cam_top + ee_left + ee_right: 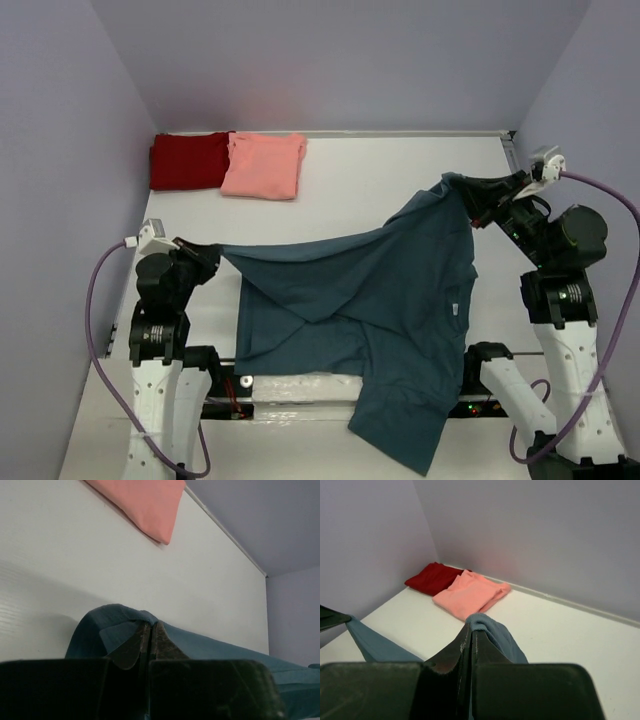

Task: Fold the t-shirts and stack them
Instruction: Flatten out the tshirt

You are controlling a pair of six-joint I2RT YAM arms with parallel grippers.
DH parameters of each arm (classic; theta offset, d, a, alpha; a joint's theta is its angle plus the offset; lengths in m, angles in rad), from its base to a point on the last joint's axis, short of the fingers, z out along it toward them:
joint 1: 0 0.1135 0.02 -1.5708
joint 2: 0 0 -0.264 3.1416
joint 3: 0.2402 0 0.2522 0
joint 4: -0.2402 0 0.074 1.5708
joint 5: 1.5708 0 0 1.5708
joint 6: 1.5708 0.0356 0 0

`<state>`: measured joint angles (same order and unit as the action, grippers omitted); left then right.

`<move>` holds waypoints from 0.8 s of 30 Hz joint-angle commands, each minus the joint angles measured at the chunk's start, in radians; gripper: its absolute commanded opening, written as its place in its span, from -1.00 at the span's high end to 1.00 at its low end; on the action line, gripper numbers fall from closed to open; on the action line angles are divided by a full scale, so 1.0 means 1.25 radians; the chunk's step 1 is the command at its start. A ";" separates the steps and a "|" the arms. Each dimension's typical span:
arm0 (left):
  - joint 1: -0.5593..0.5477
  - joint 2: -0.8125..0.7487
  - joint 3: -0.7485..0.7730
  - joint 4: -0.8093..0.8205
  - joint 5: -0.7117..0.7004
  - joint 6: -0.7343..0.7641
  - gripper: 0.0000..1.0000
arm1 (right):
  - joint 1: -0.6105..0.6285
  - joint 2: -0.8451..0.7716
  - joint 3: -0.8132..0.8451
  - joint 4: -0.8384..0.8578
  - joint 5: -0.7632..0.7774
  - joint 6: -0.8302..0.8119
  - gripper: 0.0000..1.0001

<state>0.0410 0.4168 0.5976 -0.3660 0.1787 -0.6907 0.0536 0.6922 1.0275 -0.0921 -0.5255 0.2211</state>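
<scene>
The dark teal-blue t-shirt [380, 300] hangs stretched between both grippers above the white table, its lower part draped over the near edge. My left gripper [213, 250] is shut on one edge of it, seen as a blue fold [112, 622] at the fingertips in the left wrist view. My right gripper [462, 186] is shut on another edge, a blue fold [490, 627] in the right wrist view. The dark red t-shirt [188, 160] and the salmon-pink t-shirt [264, 165] lie folded side by side at the far left corner; both show in the right wrist view [434, 578] [472, 592].
The table [400, 170] is walled by lavender panels at the back and both sides. The arm bases stand at the near edge with purple cables [95, 300] looping beside them. The pink shirt's corner [150, 505] shows in the left wrist view.
</scene>
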 commanded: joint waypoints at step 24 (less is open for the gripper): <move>-0.076 0.403 -0.035 0.461 -0.077 0.021 1.00 | -0.001 0.483 0.108 0.303 0.020 0.005 1.00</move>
<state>-0.0193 0.8722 0.5285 0.0795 0.1257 -0.6834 0.0536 1.2392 1.0603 0.1741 -0.5182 0.2546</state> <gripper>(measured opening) 0.079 0.013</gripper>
